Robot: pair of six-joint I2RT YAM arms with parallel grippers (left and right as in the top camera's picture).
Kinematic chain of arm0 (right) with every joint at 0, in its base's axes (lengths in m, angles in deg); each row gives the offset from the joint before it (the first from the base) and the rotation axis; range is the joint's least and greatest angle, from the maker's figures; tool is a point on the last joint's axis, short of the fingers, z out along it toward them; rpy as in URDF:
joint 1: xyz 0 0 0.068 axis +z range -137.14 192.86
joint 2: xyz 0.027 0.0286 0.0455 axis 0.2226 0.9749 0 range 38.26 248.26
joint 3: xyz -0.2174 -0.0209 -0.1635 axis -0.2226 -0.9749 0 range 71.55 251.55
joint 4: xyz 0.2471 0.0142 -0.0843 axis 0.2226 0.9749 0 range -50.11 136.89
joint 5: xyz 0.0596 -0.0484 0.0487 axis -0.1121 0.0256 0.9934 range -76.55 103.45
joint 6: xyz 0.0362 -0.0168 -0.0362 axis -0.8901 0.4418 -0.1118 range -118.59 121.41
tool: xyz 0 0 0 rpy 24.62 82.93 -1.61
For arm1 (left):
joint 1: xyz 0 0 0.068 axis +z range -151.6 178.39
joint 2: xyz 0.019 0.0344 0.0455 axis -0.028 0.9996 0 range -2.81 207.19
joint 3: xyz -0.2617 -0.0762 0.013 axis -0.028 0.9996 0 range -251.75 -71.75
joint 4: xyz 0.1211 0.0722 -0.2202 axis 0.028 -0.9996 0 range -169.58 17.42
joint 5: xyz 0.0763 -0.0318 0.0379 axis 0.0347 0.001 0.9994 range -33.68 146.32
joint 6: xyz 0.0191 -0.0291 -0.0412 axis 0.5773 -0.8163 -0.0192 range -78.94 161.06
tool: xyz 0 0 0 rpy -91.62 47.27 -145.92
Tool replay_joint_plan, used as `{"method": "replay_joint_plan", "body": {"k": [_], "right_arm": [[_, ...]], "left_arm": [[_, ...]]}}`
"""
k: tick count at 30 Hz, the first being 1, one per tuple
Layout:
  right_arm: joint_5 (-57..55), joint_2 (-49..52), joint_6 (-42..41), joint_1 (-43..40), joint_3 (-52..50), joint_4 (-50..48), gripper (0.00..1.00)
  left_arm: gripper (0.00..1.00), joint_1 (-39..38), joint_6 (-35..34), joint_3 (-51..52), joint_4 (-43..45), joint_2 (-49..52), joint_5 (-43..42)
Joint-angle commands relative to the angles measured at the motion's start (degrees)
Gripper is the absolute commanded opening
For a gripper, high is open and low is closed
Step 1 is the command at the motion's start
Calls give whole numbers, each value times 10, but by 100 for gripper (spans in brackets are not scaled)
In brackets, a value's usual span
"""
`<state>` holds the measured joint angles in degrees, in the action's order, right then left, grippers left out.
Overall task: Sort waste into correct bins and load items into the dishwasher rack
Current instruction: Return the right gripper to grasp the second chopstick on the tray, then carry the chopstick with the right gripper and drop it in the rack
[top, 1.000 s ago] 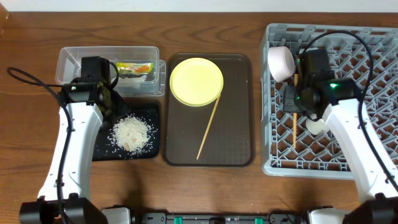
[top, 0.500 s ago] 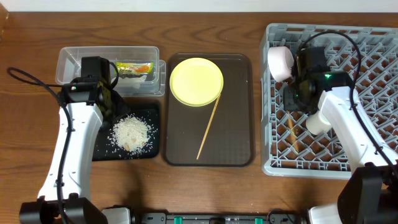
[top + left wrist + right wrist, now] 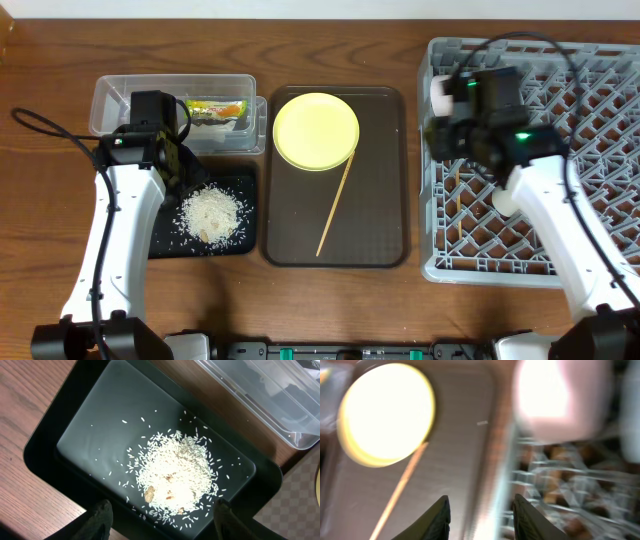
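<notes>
Rice (image 3: 210,215) lies in the black tray (image 3: 165,240) and the wrapper (image 3: 215,109) in the tub (image 3: 110,105), near the left edge. The cup (image 3: 441,92) and one chopstick (image 3: 453,192) are in the rack (image 3: 600,120). The plate (image 3: 315,131) and the other chopstick (image 3: 335,205) wait mid-bench. Left fingers (image 3: 100,517) and right fingers (image 3: 439,517) are spread, holding nothing.

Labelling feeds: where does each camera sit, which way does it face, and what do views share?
Overhead: fixed above the table, facing straight down; left arm, right arm show.
Left wrist: on that arm, facing down at rice in the black tray; left end effector at bottom.
Right wrist: blurred, facing down at yellow plate and rack; right end effector at bottom.
Shared: overhead also shows rice and plate.
</notes>
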<state>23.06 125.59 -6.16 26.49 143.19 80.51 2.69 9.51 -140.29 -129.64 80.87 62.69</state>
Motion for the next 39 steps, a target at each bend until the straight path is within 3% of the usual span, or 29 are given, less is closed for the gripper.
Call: {"method": "replay_joint_plan", "body": {"k": [1,18,25,29,34,39], "right_arm": [[37,21,3,53,8,-2,41],[-81,213,-191,244,8,-35,44],[-132,260,-222,286,8,-61,43],[-168,269,-270,290,8,-30,32],[-170,269,-308,278,8,-4,4],[-167,258,-311,251,8,14,1]], "left_arm": [[67,2,-5,0,-3,-2,3],[67,2,-5,0,-3,-2,3],[67,2,-5,0,-3,-2,3],[67,2,-5,0,-3,-2,3],[67,2,-5,0,-3,-2,3],[67,2,-5,0,-3,-2,3]]}}
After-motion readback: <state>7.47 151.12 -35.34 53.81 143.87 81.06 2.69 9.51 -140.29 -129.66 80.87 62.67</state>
